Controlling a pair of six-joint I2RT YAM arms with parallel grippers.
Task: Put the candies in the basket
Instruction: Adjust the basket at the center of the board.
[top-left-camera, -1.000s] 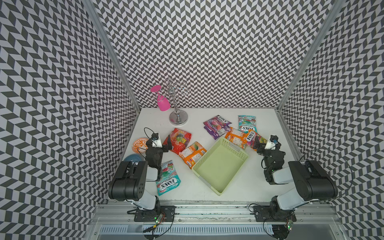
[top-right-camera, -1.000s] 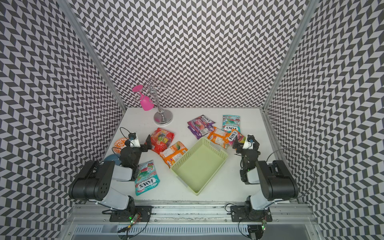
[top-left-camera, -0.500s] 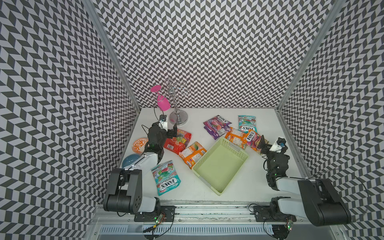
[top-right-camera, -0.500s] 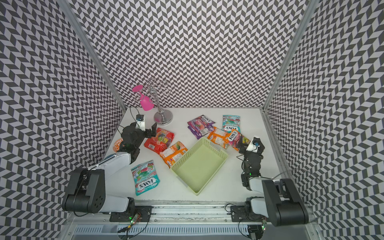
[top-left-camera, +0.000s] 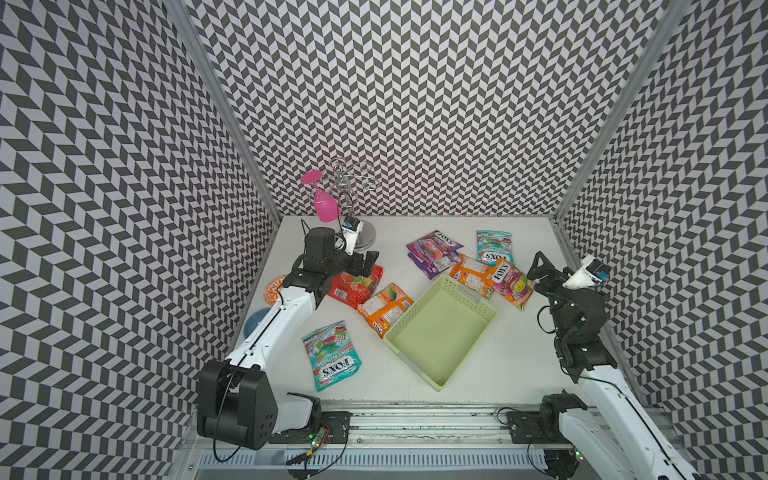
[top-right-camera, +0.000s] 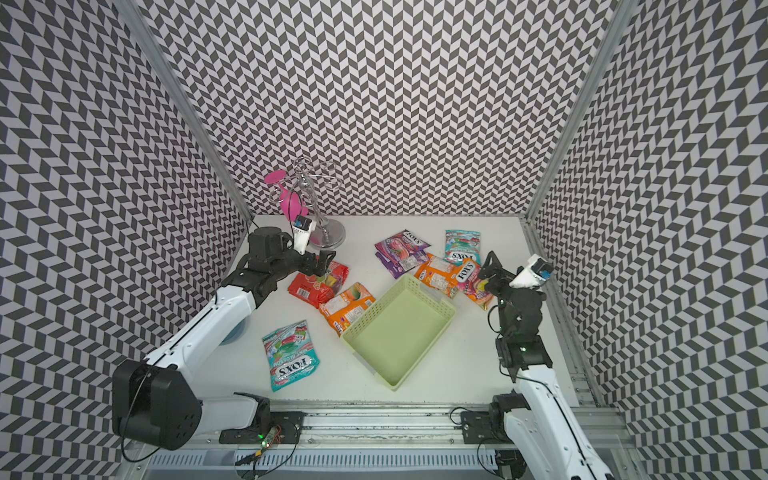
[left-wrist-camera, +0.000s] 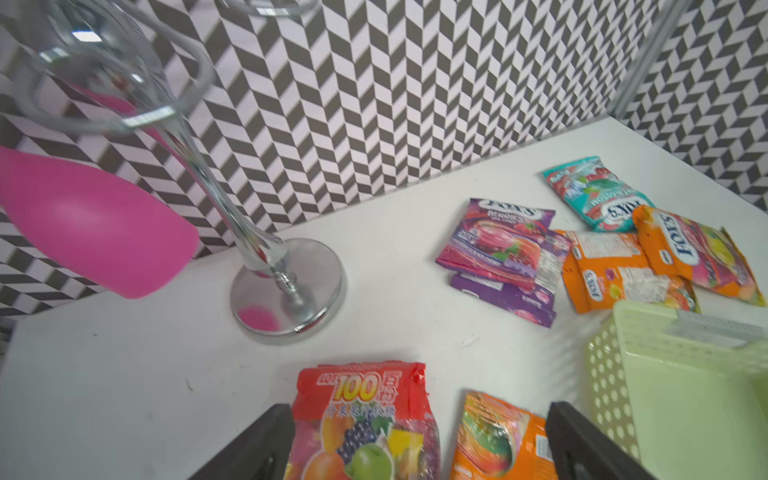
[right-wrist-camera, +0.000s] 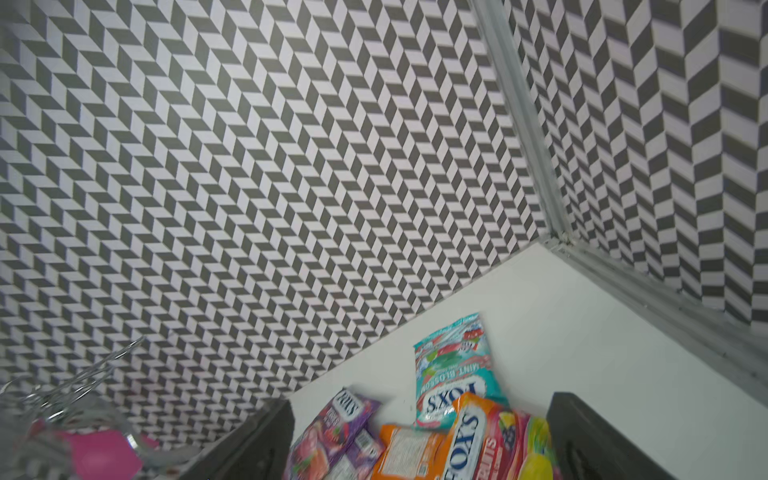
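Observation:
The pale green basket (top-left-camera: 440, 336) (top-right-camera: 399, 332) sits empty mid-table. Candies lie around it: a red bag (top-left-camera: 353, 286) (left-wrist-camera: 365, 415), an orange bag (top-left-camera: 384, 307) (left-wrist-camera: 494, 440) against its left side, and a teal bag (top-left-camera: 330, 355) in front. Behind it lie purple bags (top-left-camera: 432, 251) (right-wrist-camera: 332, 436), a teal bag (top-left-camera: 494, 247) (right-wrist-camera: 451, 374), an orange bag (top-left-camera: 473, 274) and a pink-orange bag (top-left-camera: 509, 282) (right-wrist-camera: 490, 444). My left gripper (top-left-camera: 365, 266) (left-wrist-camera: 419, 415) hangs open over the red bag. My right gripper (top-left-camera: 538, 270) (right-wrist-camera: 419, 415) is open beside the pink-orange bag, holding nothing.
A chrome stand (top-left-camera: 353, 195) with a hanging pink glass (top-left-camera: 324, 205) rises at the back left, close behind my left wrist. An orange-and-white bowl (top-left-camera: 272, 289) and a blue dish (top-left-camera: 253, 324) sit by the left wall, partly under my left arm. Patterned walls enclose three sides.
My left arm has stretched from the front left toward the back, over the red bag. My right arm has unfolded and swung toward the right wall. Both grippers stayed open.

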